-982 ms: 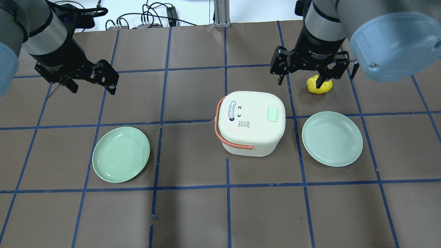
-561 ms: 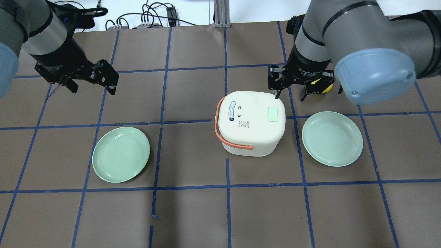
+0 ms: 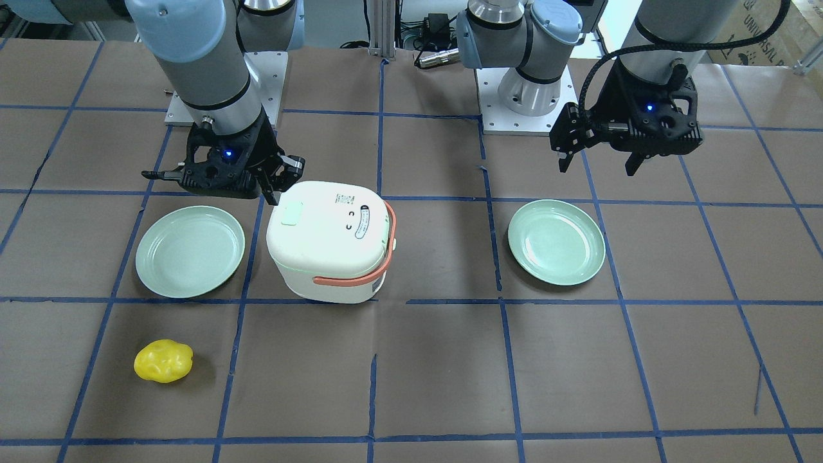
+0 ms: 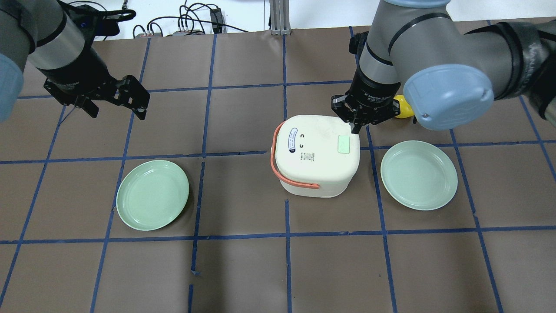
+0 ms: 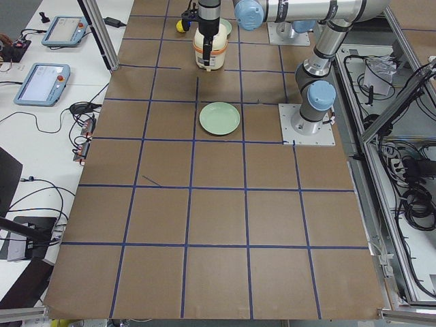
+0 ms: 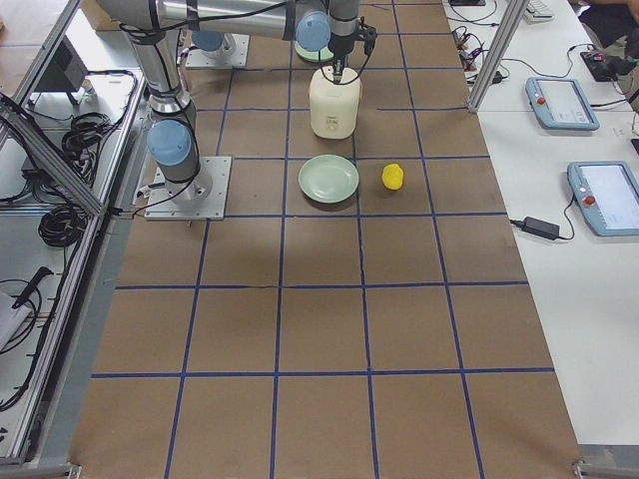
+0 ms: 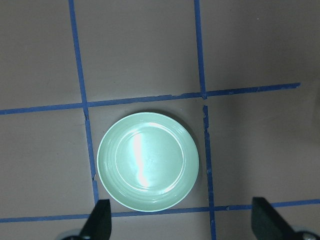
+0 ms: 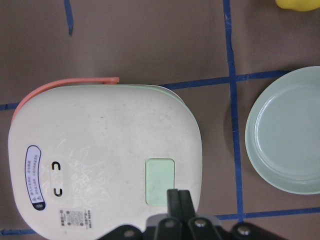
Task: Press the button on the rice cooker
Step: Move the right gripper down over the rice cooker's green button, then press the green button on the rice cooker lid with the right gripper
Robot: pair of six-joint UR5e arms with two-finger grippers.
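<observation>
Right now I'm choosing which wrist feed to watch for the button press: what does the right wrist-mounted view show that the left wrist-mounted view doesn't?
Only the right wrist view: the rice cooker, its green button at the tips of the shut right hand, and a yellow object at the top edge. Only the left wrist view: the open left hand, with no cooker in sight. Both: brown table with blue tape, and a green plate each, though different ones: the plate beside the cooker, and the lone plate.
</observation>
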